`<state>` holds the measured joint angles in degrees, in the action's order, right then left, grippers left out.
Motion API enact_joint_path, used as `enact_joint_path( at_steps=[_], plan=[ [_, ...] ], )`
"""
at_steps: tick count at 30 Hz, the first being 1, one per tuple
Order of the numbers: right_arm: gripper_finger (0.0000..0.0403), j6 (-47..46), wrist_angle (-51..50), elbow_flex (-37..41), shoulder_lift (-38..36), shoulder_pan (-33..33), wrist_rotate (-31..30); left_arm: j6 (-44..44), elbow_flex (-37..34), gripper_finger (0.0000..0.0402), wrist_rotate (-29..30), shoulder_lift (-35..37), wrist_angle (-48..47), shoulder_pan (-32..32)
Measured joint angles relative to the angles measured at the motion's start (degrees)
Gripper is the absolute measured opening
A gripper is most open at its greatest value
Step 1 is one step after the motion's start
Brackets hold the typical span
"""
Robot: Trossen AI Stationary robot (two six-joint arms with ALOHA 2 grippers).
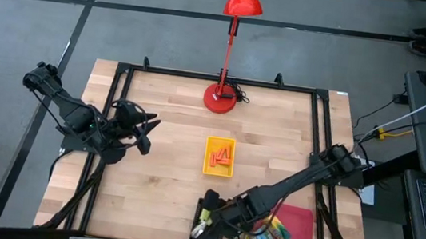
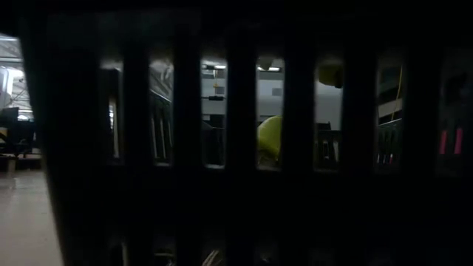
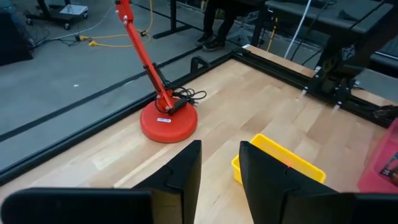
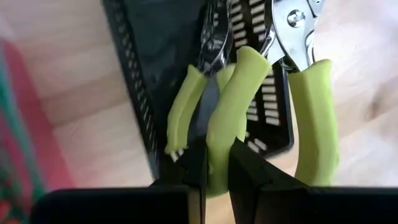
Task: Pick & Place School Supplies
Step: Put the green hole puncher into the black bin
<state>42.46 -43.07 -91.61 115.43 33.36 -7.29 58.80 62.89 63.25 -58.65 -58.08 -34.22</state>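
Observation:
My right gripper (image 1: 213,224) reaches from the table's right side over the black slotted tray (image 1: 208,215) at the near edge. It is shut on small pliers (image 4: 233,93) with yellow-green handles. A second pair of pliers (image 4: 314,118) lies below it, inside the tray. Short orange sticks (image 1: 222,156) lie in the yellow tray (image 1: 212,143) at the table's middle. Little printed boxes (image 1: 268,237) sit in the red tray (image 1: 298,222). My left gripper (image 3: 221,180) is open, above the table's left side, touching nothing. My right gripper pinches one yellow-green handle (image 4: 222,140) of the pliers between its two fingers, near the handle's free end. The fingers lie along the handle. The pliers' metal head points away over the black tray (image 4: 155,56); whether they rest on it I cannot tell.
A red desk lamp (image 1: 221,98) stands at the far middle of the table, its cord beside the base. A black frame runs around the table's edges. The low view is blocked by the black tray's slotted wall (image 2: 236,185). Bare wood lies between the yellow tray and my left gripper.

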Motion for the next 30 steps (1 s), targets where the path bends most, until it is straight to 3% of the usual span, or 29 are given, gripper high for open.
enact_joint_path(
  at_steps=[18, 30],
  plan=[
    [0.0038, -4.94, -5.34, -1.51, 2.43, -0.13, -2.39, -0.60, 0.00, 0.0104, 0.23, 0.02, -0.22, -2.57],
    [0.0038, -7.50, -6.43, -1.51, 2.43, 3.39, -2.16, -0.57, 0.00, 0.0104, 0.89, 0.02, -0.22, -4.39]
  ],
)
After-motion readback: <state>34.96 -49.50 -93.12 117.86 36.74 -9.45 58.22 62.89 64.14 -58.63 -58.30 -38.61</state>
